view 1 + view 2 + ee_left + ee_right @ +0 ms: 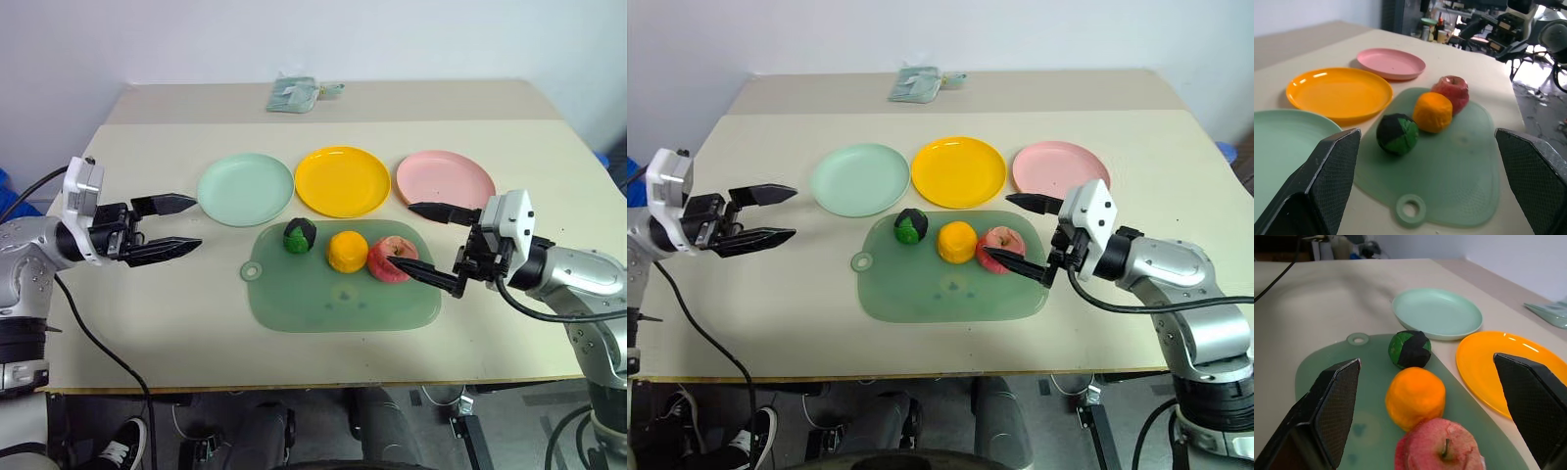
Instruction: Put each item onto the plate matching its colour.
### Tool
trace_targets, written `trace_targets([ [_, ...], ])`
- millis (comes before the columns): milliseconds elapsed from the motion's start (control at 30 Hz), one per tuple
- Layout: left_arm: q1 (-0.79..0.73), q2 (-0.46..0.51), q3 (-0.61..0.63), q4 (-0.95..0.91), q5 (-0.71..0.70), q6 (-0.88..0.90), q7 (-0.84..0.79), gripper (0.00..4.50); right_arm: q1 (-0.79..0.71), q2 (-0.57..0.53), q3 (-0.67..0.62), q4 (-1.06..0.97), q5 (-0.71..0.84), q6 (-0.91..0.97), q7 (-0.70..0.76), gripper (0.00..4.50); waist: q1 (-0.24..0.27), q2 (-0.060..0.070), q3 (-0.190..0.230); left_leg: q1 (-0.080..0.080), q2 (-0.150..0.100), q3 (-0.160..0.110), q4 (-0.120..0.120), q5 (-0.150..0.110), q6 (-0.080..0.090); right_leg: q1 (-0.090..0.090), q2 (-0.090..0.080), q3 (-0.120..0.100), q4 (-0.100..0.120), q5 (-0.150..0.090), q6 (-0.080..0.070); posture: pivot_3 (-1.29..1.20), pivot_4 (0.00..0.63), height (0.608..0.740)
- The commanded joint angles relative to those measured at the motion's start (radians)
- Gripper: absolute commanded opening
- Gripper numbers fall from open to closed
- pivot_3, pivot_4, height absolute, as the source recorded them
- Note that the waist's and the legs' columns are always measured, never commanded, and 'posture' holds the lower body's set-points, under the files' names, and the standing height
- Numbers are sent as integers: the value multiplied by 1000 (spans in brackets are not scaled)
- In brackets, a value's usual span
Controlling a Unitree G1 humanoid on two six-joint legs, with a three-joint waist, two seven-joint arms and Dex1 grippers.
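Desk [147,323], three plates in a row across its middle: mint green plate [245,189], yellow plate [342,180], pink plate [445,179], all bare. At 6 o'clock of the yellow plate lies the green cutting mat [343,294], long axis along the row, hanging hole toward 9 o'clock.

On the mat's far edge, in a line: dark green ball [299,236], orange fruit [347,251], pink-red apple [392,258]. Fruit and apple touch; the ball sits just apart. Apple stem faces up, slightly tilted.

Left hand [184,224]: fingers spread wide, empty, pointing toward 3 o'clock, well apart from the ball.

Right hand [419,242]: fingers spread wide, empty, pointing toward 9 o'clock, near finger's tip just beside the apple.

Folded pale cloth [294,94] at 12 o'clock, far edge.
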Motion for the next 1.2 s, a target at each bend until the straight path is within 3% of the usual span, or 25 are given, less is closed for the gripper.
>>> trace_targets([
  [33, -22, 17, 32, -41, -25, 19, 14, 4500, -24, 10, 13, -11, -2, -19, -10, 4431, 0, 0, 0, 0, 0, 0, 0, 0, 0, 0, 0, 0, 0, 0, 0, 0, 150, 740],
  [500, -51, -59, -14, -17, 5, -22, 25, 4500, -62, -52, -26, 58, -14, -56, 46, 4431, 0, 0, 0, 0, 0, 0, 0, 0, 0, 0, 0, 0, 0, 0, 0, 0, 150, 740],
  [900, -82, -189, -104, 36, 116, -113, 139, 4500, -120, -85, 18, 119, -29, -7, 57, 4431, 0, 0, 0, 1, 0, 0, 0, 0, 0, 1, 0, 0, 0, 0, 0, 0, 150, 740],
  [1200, -218, -329, -233, 168, 255, -237, 191, 4500, -122, -86, 28, 93, -41, 12, 34, 4431, 4, 0, 0, 0, -1, 0, 2, 3, -5, 1, -1, 0, 0, 0, 0, 0, 150, 740],
])
